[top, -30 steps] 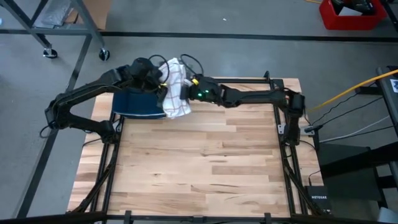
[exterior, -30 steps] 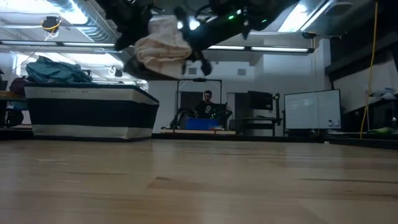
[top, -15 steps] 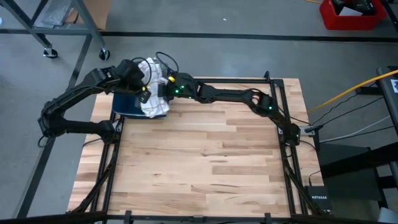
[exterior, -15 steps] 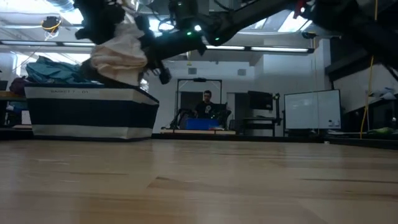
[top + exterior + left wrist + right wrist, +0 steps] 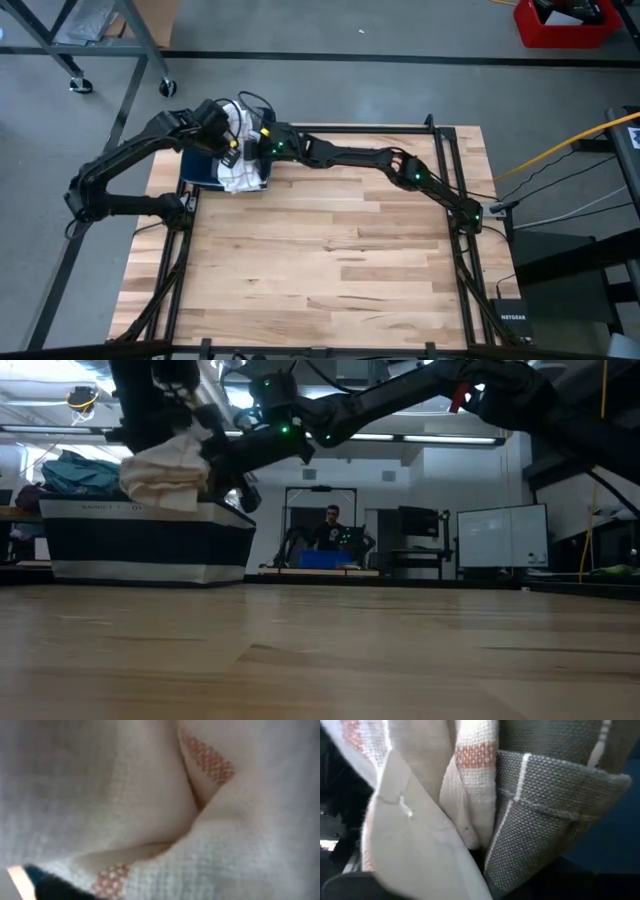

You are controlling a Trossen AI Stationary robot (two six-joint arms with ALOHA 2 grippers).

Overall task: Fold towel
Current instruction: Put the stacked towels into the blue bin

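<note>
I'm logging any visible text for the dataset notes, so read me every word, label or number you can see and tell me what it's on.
"NETGEAR": on the small dark box beside the table's near right corner, high view; small, so only just readable.
White lettering on the basket's upper band, low view: too blurred to read.
Whiteboard in the room behind: nothing readable.
Towel: woven stripes only, no text.

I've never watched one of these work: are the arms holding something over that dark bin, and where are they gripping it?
Yes: a bunched white towel, held over the bin between the left gripper and right gripper. Exactly which edges they pinch is hidden.
</note>
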